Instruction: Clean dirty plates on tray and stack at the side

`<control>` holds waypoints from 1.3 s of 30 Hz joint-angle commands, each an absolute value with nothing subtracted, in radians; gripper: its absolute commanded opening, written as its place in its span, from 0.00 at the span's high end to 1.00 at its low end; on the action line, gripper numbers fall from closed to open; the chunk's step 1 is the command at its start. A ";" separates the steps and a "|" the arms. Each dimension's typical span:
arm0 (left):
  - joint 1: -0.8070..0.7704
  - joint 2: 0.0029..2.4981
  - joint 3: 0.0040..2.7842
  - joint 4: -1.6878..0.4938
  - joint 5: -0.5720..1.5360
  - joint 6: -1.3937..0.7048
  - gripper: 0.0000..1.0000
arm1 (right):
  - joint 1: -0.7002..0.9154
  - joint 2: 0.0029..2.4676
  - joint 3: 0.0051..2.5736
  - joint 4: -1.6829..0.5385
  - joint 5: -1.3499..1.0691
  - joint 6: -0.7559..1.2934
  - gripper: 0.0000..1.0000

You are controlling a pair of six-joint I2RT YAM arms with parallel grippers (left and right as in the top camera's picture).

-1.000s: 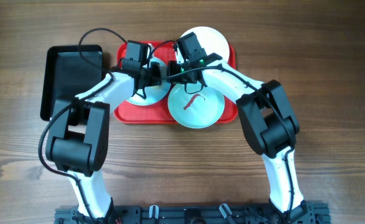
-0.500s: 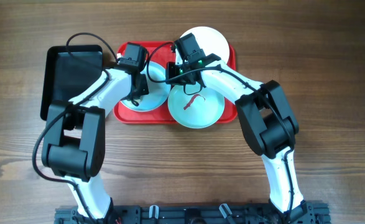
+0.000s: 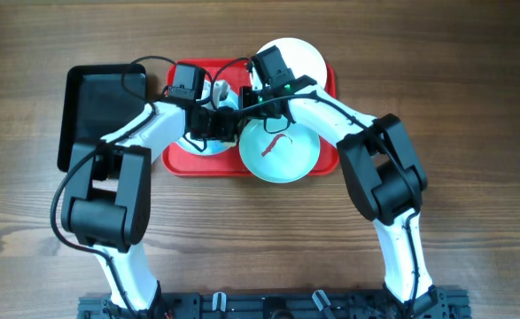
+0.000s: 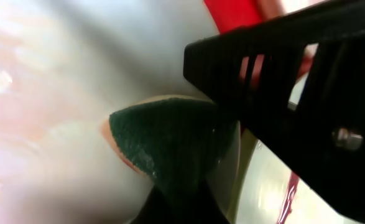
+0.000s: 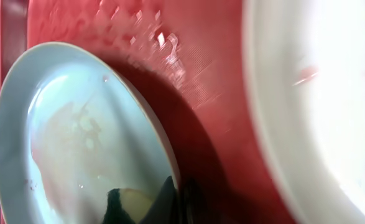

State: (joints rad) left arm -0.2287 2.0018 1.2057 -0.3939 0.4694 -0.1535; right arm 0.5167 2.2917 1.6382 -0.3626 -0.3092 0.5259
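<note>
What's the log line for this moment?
left tool shut on sponge, on left plate | right tool shut at its rim | middle plate smeared | both on tray

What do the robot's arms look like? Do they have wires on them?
The left arm and the right arm are both smooth white tubes joined by chunky black blocks. Thin black cables loop near the wrists. A tiny green light glows on the right one. The fingers are black with ribbed slots.
</note>
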 commanded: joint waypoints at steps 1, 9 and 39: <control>-0.245 2.027 1.197 -0.274 0.416 -0.147 0.96 | 0.529 2.317 1.649 -0.363 -0.337 0.538 0.96; -0.244 2.025 1.198 -0.135 -0.200 -0.270 0.96 | 0.529 2.317 1.649 -0.364 -0.337 0.538 0.95; 0.094 1.646 1.283 -0.720 0.251 -0.292 0.96 | 0.533 2.098 1.705 -0.527 -0.132 0.467 0.96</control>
State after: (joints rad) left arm 0.0765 1.6512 1.2785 -0.7128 0.1589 -0.2955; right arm 0.5259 2.2204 1.6585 -0.5133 -0.2314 0.4953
